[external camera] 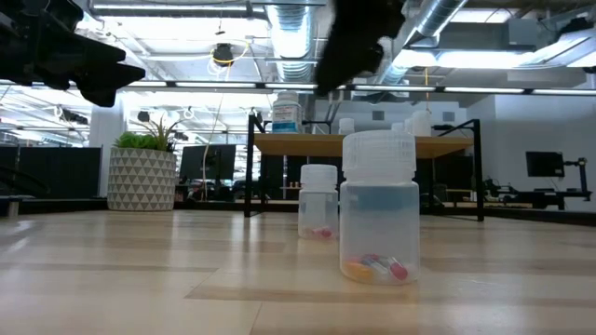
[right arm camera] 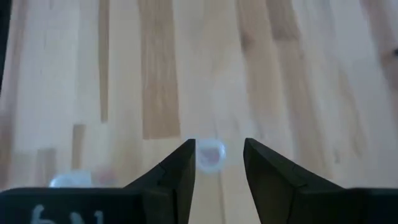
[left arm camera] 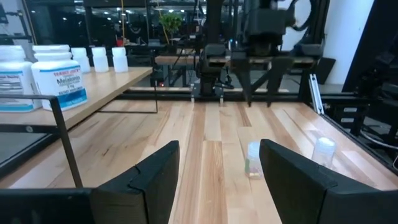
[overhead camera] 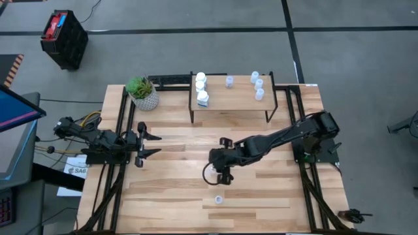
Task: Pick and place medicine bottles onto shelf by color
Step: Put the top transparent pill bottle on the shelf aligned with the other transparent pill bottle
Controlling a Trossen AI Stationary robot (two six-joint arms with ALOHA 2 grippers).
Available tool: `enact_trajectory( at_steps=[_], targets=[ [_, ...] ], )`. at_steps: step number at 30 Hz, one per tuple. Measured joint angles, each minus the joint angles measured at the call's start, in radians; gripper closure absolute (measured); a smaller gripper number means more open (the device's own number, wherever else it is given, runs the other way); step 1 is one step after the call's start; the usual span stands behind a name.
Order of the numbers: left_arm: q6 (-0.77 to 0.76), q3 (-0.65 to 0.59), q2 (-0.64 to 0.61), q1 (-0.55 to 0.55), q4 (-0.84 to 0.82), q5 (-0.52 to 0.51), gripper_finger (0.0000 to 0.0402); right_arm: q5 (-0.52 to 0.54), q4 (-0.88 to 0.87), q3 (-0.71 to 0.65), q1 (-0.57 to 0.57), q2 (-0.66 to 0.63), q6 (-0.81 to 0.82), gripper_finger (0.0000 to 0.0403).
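Right pincer (right arm camera: 217, 163) narrowly parted above small translucent bottle (right arm camera: 211, 155), white cap, coloured pills inside; left pincer (left arm camera: 219, 180) wide

Robotics lab, indicated by exposed ceiling ducts (external camera: 438, 23), strip lighting, monitors (external camera: 543, 164) on distant benches, grey floor marked with black lines (overhead camera: 196, 31)

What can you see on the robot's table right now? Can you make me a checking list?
Surface: wooden table, plank top.
Job's things: shelf holds three white bottles on one side, four clear bottles on the other. Two clear bottles on the table.
Clutter: plant pot beside the shelf.
Grippers: right gripper open, above a clear bottle. Left gripper open, waiting at the table's left.
Cables: yellow wires by the left arm's base.
Surroundings: black crate on the floor.
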Motion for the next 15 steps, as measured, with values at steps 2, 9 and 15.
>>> enact_trajectory(
  at_steps=[2,9,15],
  targets=[
    [0.0,0.0,0.006,0.0,0.001,-0.003,0.0191,-0.007,-0.013,-0.001,0.007,0.014,-0.001,0.0245],
    [0.0,0.0,0.021,0.0,0.0,-0.004,0.0191,-0.016,0.073,0.001,0.011,0.063,0.006,0.0243],
    [0.0,0.0,0.057,0.0,-0.001,-0.009,0.0191,0.017,0.049,0.0,0.009,0.079,0.015,0.0226]
  ],
)
